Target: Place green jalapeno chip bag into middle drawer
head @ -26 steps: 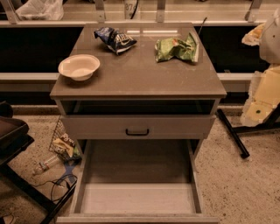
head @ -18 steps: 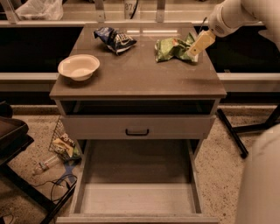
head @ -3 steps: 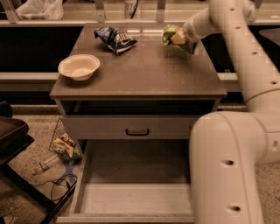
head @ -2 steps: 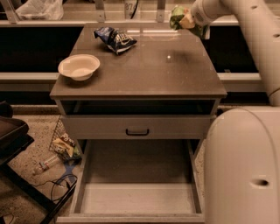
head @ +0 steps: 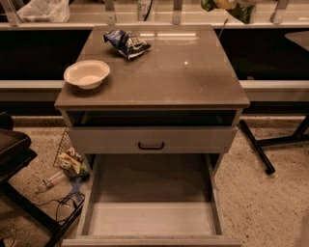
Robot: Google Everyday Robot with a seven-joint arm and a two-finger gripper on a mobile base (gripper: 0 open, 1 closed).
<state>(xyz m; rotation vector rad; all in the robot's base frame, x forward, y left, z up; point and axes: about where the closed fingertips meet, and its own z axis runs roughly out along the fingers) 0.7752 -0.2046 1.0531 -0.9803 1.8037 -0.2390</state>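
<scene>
At top edge, gripper (head: 231, 3) pinches green bag (head: 244, 12); tabletop (head: 183, 82) holds one bowl (head: 87, 74), one blue bag (head: 126, 44); drawer (head: 149, 219) open.

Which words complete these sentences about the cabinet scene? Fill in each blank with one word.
1. The green jalapeno chip bag is by the hand at the picture's ___ edge.
2. The middle drawer stands ___, not shut.
3. The bowl on the cabinet holds ___.
Missing words: top; open; nothing.
</scene>
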